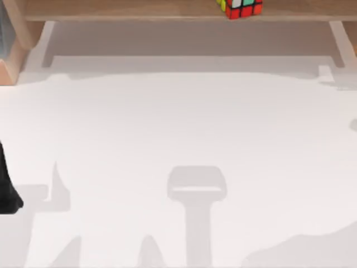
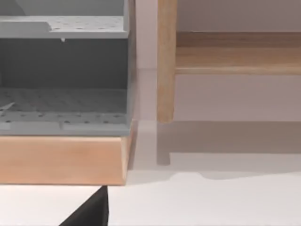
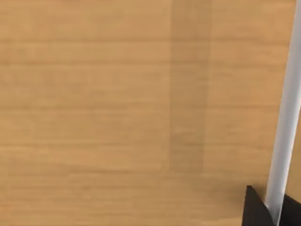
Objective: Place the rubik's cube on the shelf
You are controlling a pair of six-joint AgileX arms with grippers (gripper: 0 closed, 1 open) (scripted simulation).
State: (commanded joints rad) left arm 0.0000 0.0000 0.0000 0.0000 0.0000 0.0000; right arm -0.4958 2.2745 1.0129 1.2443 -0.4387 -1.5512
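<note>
On shelf [image 1: 139, 10] at far edge, right of centre: cube [image 1: 241, 8], top cut off. At tabletop [image 1: 178, 139] left edge: left arm's dark sliver. Jaws' state: cannot tell.

White surface [image 1: 178, 128], seen from above, crossed by soft grey shadows: one with a broad rounded head on a narrow stem near the front centre, others jagged along the front left and front right edges. At the far left edge, a wooden-based unit [image 1: 10, 67] stands on the surface. The left wrist view shows this unit [image 2: 63, 160] with a light wood plinth carrying grey perforated trays [image 2: 63, 106] stacked in two tiers.
</note>
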